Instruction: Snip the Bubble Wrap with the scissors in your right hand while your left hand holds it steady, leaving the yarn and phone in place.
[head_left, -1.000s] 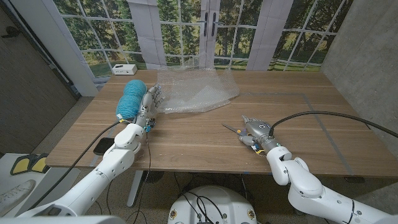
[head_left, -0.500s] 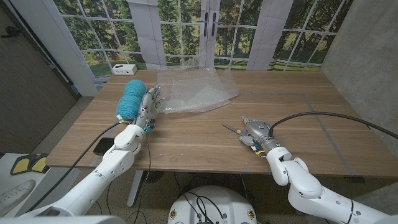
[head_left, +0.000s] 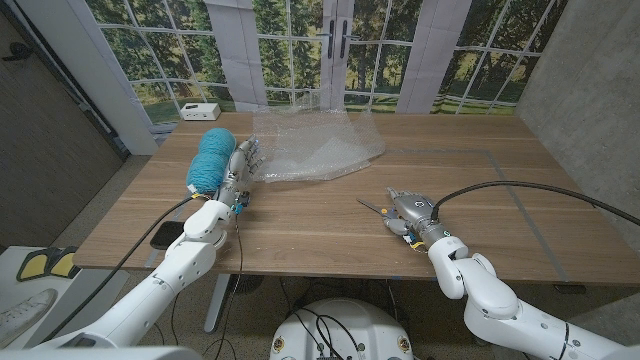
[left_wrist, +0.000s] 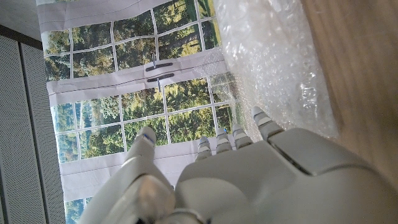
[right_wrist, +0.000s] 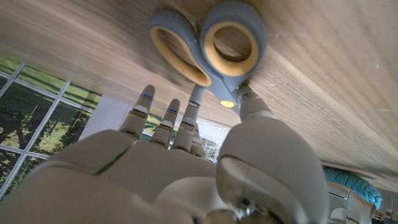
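Crinkled clear wrap (head_left: 318, 148) lies on the wooden tabletop (head_left: 300, 220). Left hand (head_left: 240, 165), fingers spread and empty, touches it. Right hand (head_left: 410, 212), also open and empty, hovers beside grey-handled scissors (right_wrist: 208, 46).

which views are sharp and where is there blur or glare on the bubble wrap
Head view: evenly lit and sharp, with the Bubble Wrap pale but readable. Left wrist view: the wrap shows bright glints on its bubbles, and the left hand up close is soft. Right wrist view: the scissors handles look slightly blurred, like the right hand.
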